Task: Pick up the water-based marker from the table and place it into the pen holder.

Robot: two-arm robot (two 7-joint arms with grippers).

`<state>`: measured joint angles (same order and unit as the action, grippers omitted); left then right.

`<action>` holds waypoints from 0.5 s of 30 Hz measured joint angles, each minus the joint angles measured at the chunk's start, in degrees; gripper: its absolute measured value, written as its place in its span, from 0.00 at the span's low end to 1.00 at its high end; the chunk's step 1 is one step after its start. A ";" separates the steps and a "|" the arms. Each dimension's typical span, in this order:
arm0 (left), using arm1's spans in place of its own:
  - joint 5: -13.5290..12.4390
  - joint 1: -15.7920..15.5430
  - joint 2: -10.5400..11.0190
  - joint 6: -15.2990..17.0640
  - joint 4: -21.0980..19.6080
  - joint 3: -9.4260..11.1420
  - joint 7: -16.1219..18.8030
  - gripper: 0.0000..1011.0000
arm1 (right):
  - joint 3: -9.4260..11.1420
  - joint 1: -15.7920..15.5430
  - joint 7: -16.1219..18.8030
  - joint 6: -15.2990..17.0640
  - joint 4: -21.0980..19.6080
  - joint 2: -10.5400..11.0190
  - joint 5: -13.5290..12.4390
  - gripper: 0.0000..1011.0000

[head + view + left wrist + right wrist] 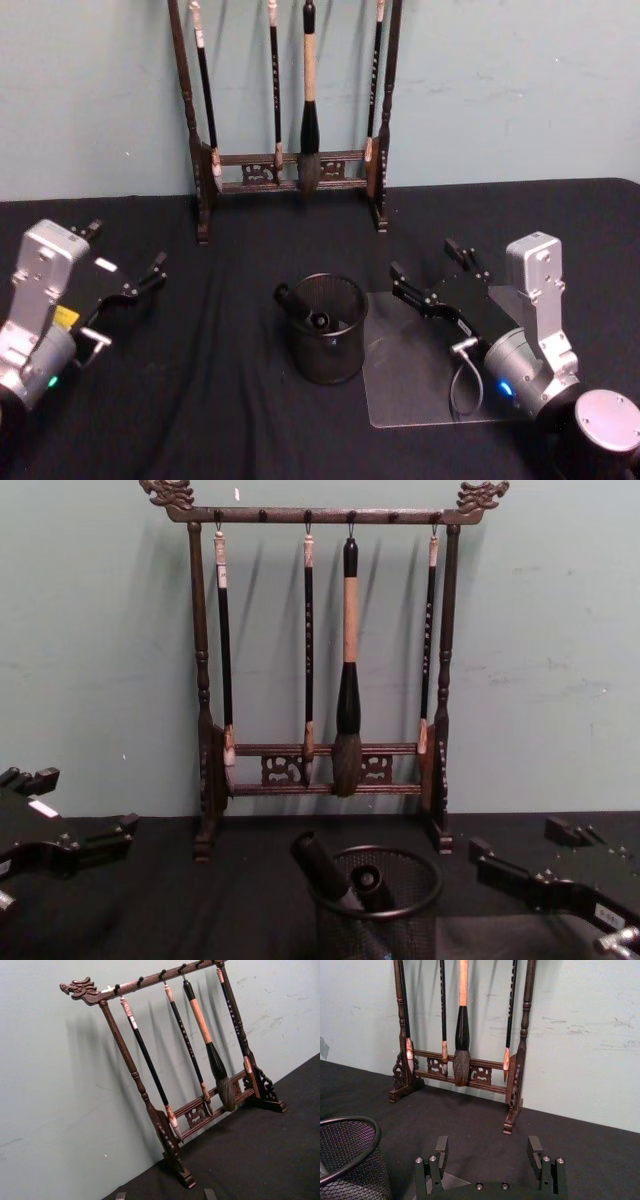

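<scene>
The task looks finished: two dark markers [325,872] already lean inside the pen holder [325,330], which stands mid-counter [200,400] in front of the wooden brush rack [320,660], and I see no marker left lying out. The right claw [440,275] hovers just right of the holder above a clear sheet [420,390], spread wide and holding nothing. The left claw [125,265] sits well off to the left, likewise wide and empty.
</scene>
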<state>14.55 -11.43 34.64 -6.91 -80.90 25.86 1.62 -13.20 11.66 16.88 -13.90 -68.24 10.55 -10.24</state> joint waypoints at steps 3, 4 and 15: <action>0.00 0.00 0.00 0.00 0.00 0.00 0.00 1.00 | 0.00 -0.01 0.01 0.01 -0.01 0.01 -0.03 0.99; 0.00 0.00 0.00 0.00 0.00 0.00 0.00 1.00 | 0.00 -0.01 0.02 0.01 -0.02 0.02 -0.04 0.99; 0.00 0.00 0.00 0.00 0.00 0.00 0.00 1.00 | 0.00 -0.05 0.08 0.05 -0.08 0.03 -0.12 0.99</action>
<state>14.55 -11.43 34.65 -6.91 -80.90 25.86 1.62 -13.21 11.61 16.96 -13.85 -68.31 10.59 -10.36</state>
